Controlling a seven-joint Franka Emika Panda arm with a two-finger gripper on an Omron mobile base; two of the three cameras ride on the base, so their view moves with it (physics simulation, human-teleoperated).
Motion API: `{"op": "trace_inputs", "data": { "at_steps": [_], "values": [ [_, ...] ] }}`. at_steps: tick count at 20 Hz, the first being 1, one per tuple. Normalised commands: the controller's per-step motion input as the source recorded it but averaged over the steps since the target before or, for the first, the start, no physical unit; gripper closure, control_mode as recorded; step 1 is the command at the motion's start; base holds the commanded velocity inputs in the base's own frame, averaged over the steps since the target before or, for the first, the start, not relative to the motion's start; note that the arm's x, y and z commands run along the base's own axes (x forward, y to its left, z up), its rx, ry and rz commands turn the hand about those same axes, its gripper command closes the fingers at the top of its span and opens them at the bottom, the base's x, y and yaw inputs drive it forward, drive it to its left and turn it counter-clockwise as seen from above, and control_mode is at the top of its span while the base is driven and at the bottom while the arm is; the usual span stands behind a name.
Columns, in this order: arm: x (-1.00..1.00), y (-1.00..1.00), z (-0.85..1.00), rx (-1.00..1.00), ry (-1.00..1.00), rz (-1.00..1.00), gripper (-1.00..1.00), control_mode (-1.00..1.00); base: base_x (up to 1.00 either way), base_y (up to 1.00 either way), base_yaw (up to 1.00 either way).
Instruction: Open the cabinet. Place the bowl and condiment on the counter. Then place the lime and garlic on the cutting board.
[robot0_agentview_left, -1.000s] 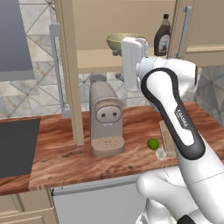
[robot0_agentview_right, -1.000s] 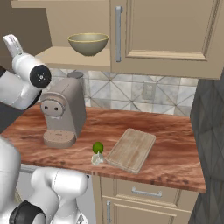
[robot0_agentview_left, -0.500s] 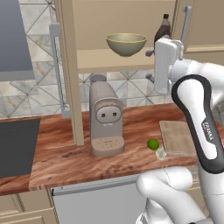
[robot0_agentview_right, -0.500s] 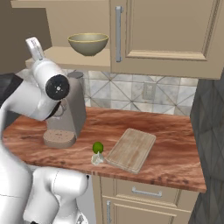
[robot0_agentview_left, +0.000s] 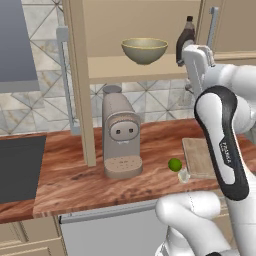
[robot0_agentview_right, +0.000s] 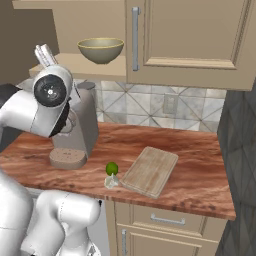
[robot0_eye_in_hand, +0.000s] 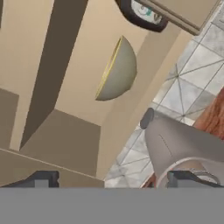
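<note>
Currently the hand, fingers apart and empty, faces one bowl and one condiment on the cabinet shelf; one lime lies on the desk below.

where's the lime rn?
On the counter, the lime sits between the coffee machine and the cutting board, beside the garlic.

Left base view: set behind the arm, to its left, looking forward and down at the open cabinet, bowl, coffee machine and table.

Right base view: set behind, to the right, on the same bowl, machine and cutting board.

Hand view: close, rolled sideways, apparently aimed up at the shelf; bowl on edge, fingers at bottom.
</note>
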Motion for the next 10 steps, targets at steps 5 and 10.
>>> {"op": "trace_inputs", "data": {
  "at_steps": [5,10],
  "values": [
    [0.00,-0.33,0.20,-0.33,0.10,-0.20,-1.00,-1.00,0.00,0.00,0.00],
    [-0.09,-0.41,0.12,-0.28,0.08,-0.18,-1.00,-1.00,0.00,0.00,0.00]
  ]
}}
